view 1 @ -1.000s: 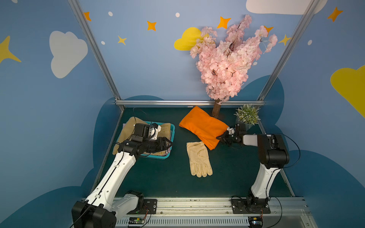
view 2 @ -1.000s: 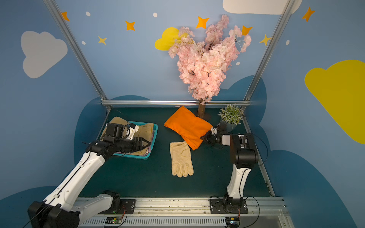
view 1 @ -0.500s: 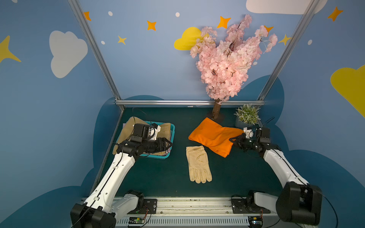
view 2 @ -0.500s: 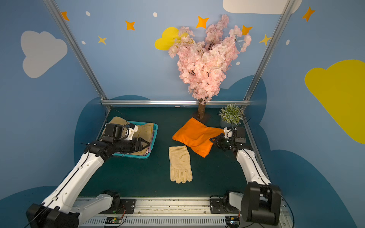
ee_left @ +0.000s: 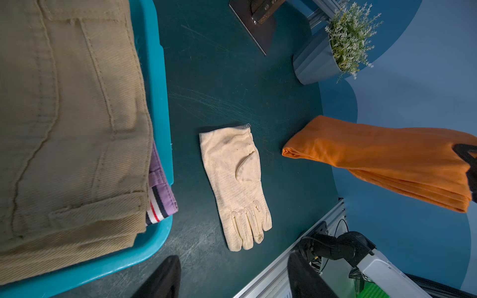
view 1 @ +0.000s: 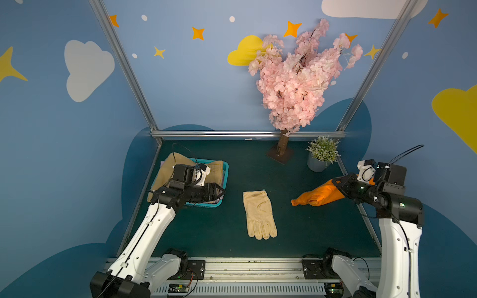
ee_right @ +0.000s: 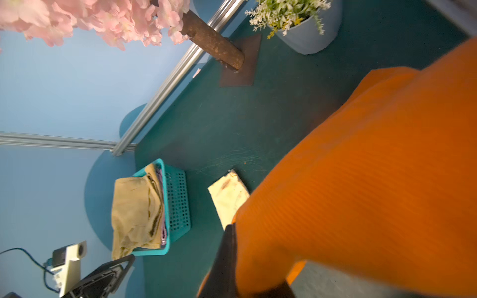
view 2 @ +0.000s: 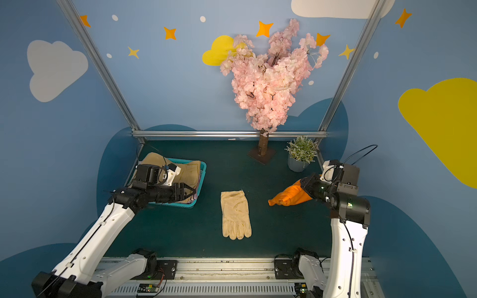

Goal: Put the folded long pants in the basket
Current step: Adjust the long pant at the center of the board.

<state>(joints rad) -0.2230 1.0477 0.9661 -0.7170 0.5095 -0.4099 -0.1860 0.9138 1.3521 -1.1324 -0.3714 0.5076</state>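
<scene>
While my right gripper (view 1: 336,183) clamps the orange pants (view 1: 317,197) at three o'clock, my left gripper (view 1: 221,192) gapes empty by the basket (view 1: 226,166) at nine.

Between basket (view 1: 226,172) and orange pants (view 1: 320,197) the mat (view 1: 247,167) is free, except the glove (view 1: 258,214).

Seemingly no legible text or labels
</scene>
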